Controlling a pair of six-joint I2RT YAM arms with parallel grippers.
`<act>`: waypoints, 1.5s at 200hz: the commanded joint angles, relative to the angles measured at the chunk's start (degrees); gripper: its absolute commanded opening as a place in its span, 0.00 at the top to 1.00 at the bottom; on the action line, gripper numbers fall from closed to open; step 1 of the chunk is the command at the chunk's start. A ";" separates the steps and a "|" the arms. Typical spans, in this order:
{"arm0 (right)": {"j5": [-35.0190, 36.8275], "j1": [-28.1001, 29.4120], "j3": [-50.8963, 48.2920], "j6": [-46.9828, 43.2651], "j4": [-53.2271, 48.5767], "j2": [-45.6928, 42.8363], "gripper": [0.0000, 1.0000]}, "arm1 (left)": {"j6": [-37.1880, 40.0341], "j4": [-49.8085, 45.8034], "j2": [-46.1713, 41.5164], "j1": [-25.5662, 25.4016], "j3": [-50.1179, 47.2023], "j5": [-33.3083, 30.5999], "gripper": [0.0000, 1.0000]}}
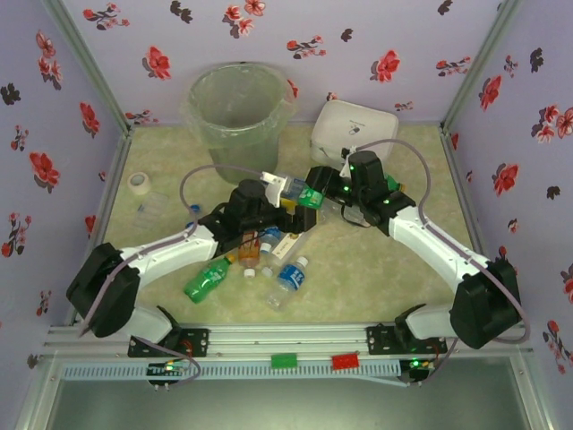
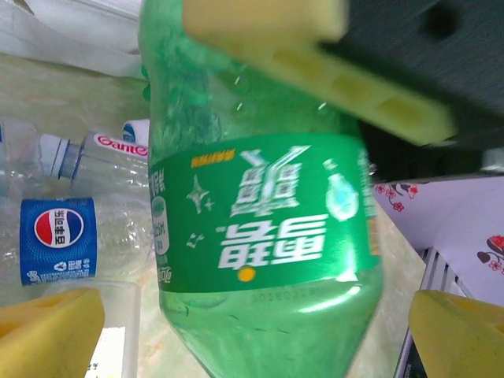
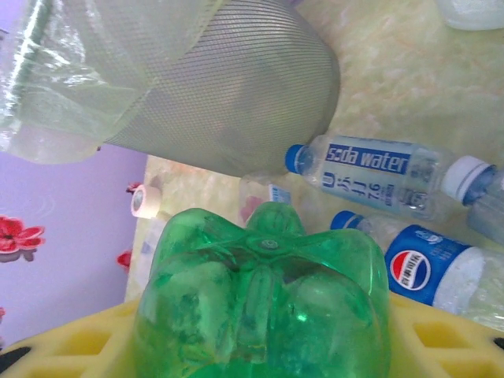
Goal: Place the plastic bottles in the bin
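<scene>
Floral lilac walls box in the pale marbled tabletop point(image 1: 385, 269). The right gripper point(image 3: 260, 346) clamps a green plastic soda bottle point(image 3: 260, 299) near the tall translucent grey-green bin point(image 1: 235, 134). The left gripper point(image 2: 252, 331) straddles that bottle, jaws wide (likely a handover). It should close squarely on the label before the right lets go.

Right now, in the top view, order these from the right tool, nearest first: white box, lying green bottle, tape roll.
1. white box, just beyond the right tool
2. lying green bottle, front left
3. tape roll, far left edge
</scene>
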 commanded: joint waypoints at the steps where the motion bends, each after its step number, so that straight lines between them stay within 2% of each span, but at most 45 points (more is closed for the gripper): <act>1: -1.79 0.74 -1.33 2.32 3.74 -1.67 0.52 | 0.65 0.34 1.97 -0.28 2.68 1.15 0.00; 43: -0.83 1.50 -3.74 2.95 4.47 -3.30 0.52 | 0.04 0.12 5.65 -0.28 6.57 1.36 0.05; 72: -0.47 1.50 -4.31 2.89 4.47 -3.53 0.52 | 0.09 0.29 6.83 -0.28 8.38 2.22 0.18; 103: -0.58 1.50 -3.62 2.69 4.64 -3.28 0.50 | -0.38 0.60 7.47 -0.19 8.52 3.08 0.37; 121: -0.61 1.50 -3.15 2.74 4.64 -3.14 0.48 | -0.70 0.56 7.36 -0.24 8.30 3.39 0.42; 130: -0.46 1.50 -2.81 2.70 4.48 -3.05 0.44 | -0.70 0.64 7.11 -0.19 8.04 3.41 0.43; 150: 0.01 1.42 -1.68 2.20 3.33 -3.03 0.29 | -0.90 0.82 6.53 0.05 7.57 3.44 0.45; 193: 3.87 -1.48 2.70 -1.01 -4.82 -4.49 0.01 | -1.66 1.26 4.34 1.46 5.70 2.58 0.46; 221: 6.33 -4.67 2.41 -2.52 -8.34 -7.14 0.00 | -0.88 -0.35 1.26 2.88 4.14 0.63 0.46; 247: 7.95 -7.15 -0.96 -3.54 -10.06 -9.61 0.00 | 2.19 -6.12 -3.17 5.53 4.79 -1.61 0.46; 300: 10.28 -7.65 -5.63 -4.61 -14.24 -8.63 0.00 | 12.85 -25.08 -8.58 15.65 18.61 -6.17 0.48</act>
